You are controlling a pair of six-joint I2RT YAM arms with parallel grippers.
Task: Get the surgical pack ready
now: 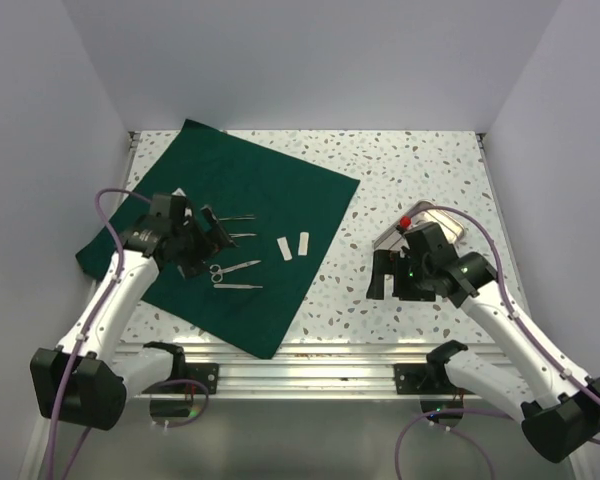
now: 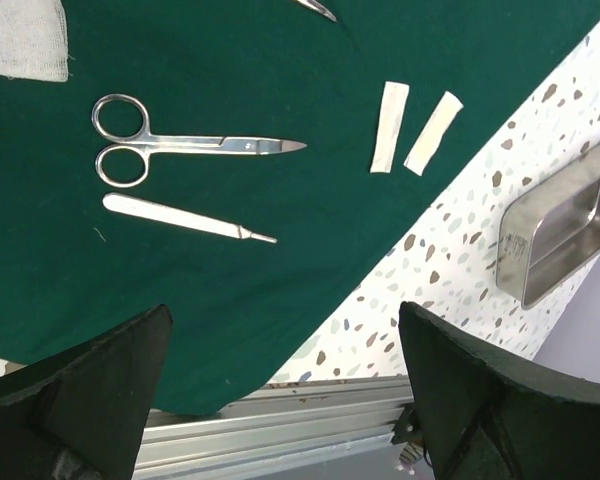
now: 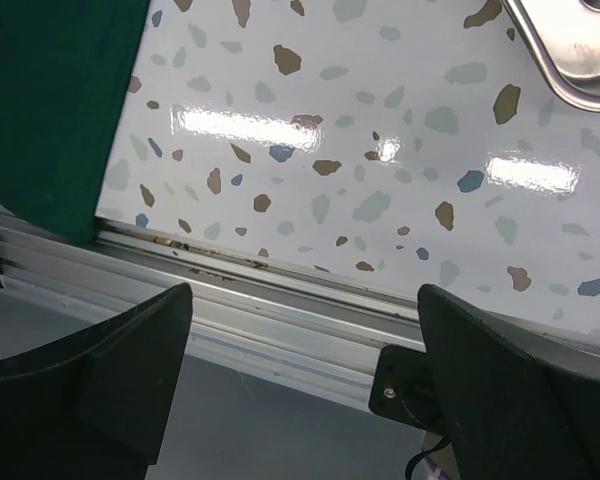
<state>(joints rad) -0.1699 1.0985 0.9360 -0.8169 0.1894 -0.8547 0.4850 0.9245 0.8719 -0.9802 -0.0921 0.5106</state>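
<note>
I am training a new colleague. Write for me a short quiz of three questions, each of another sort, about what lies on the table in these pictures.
1. True or false: the steel scissors lie on the dark green square cloth.
2. Where does the shiny rectangular steel tray stand? A: on the cloth. B: on the speckled white table, beside the cloth. C: on top of the scissors.
3. How many small white strips lie on the cloth?
Key: 1 true; 2 B; 3 two.

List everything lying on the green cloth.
On the green cloth: scissors, a scalpel handle, two white strips, a gauze corner, two further steel instruments. The left arm hides the cloth beneath it from above.
</note>
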